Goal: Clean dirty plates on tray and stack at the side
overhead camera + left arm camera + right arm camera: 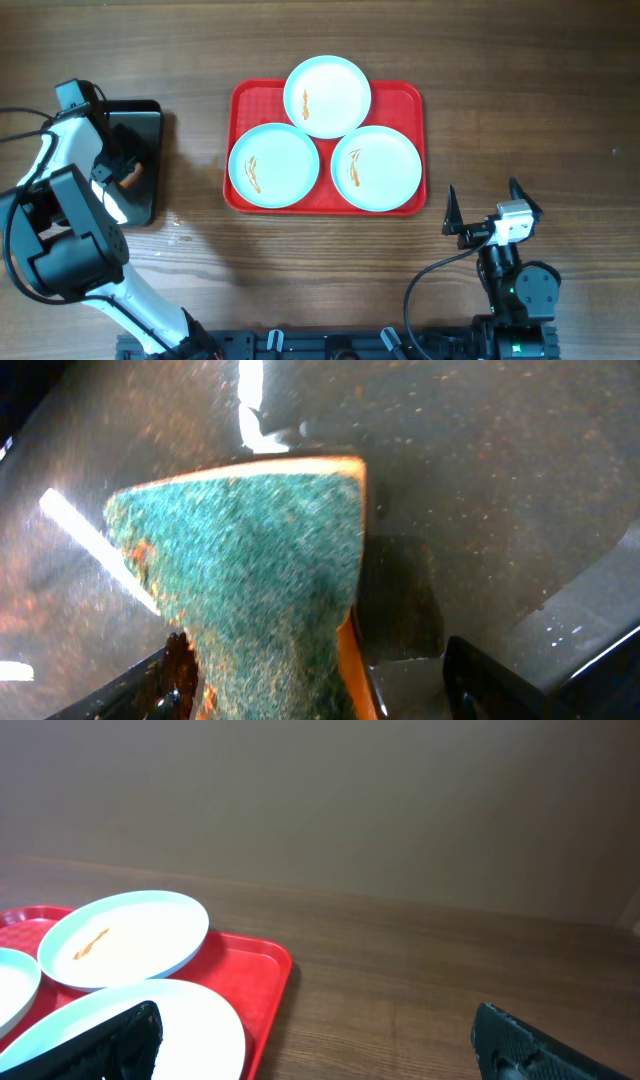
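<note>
Three white plates with orange smears lie on the red tray (405,97): one at the back (327,95), one front left (273,165), one front right (375,167). My left gripper (125,175) is low over the black pan (140,115), open around a green-topped orange sponge (250,560). The sponge touches the left finger and stands apart from the right finger; in the left wrist view the gripper (320,680) straddles it. My right gripper (485,203) is open and empty, right of the tray's front. Its wrist view (320,1040) shows the tray (255,970) and plates (125,938).
The black pan sits at the table's left, apart from the tray. Its wet surface (480,480) shows bright reflections. Bare wooden table (520,110) lies right of the tray and in front of it.
</note>
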Robot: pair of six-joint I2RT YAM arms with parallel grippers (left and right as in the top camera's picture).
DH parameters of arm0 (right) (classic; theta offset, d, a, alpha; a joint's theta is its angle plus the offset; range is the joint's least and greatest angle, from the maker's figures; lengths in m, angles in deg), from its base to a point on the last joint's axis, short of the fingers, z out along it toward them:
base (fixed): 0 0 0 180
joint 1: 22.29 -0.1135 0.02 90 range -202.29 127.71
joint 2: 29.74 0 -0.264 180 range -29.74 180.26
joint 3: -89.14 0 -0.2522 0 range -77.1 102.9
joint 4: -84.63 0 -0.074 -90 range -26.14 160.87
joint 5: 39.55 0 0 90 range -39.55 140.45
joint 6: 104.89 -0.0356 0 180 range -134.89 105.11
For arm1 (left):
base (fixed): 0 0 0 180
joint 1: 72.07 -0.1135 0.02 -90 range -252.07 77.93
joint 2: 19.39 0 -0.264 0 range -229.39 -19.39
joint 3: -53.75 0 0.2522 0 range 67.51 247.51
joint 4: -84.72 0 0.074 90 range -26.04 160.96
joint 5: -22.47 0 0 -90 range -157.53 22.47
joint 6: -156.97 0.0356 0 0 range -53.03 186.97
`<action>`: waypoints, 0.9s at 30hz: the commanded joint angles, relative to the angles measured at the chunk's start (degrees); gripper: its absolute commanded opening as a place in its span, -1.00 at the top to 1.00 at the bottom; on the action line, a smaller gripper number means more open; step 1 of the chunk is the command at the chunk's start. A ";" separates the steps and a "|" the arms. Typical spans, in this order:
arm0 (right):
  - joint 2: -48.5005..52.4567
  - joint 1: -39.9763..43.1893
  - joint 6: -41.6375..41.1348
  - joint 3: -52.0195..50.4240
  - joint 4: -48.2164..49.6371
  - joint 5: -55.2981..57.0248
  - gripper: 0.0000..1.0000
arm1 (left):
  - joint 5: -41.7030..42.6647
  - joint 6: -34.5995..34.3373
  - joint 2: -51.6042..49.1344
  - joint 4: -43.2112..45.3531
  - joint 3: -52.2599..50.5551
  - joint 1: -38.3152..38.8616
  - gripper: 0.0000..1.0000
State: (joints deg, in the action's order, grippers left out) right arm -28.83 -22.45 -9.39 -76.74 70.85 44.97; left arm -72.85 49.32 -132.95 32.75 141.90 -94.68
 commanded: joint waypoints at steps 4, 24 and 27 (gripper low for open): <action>-0.26 0.31 0.48 -0.07 0.17 0.74 -1.00 | -0.11 -4.09 1.95 -0.33 -0.57 0.00 -0.13; -0.26 0.31 0.48 -0.07 0.17 0.74 -1.00 | -0.15 -9.01 4.83 0.55 -0.57 -0.13 -0.14; -0.26 0.31 0.48 -0.07 0.17 0.76 -0.99 | -0.13 -10.54 3.82 0.44 -0.57 -0.52 -0.15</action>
State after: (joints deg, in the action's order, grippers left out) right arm -28.83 -22.45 -9.39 -76.74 70.85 44.99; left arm -72.83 41.71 -128.82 33.05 141.70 -94.68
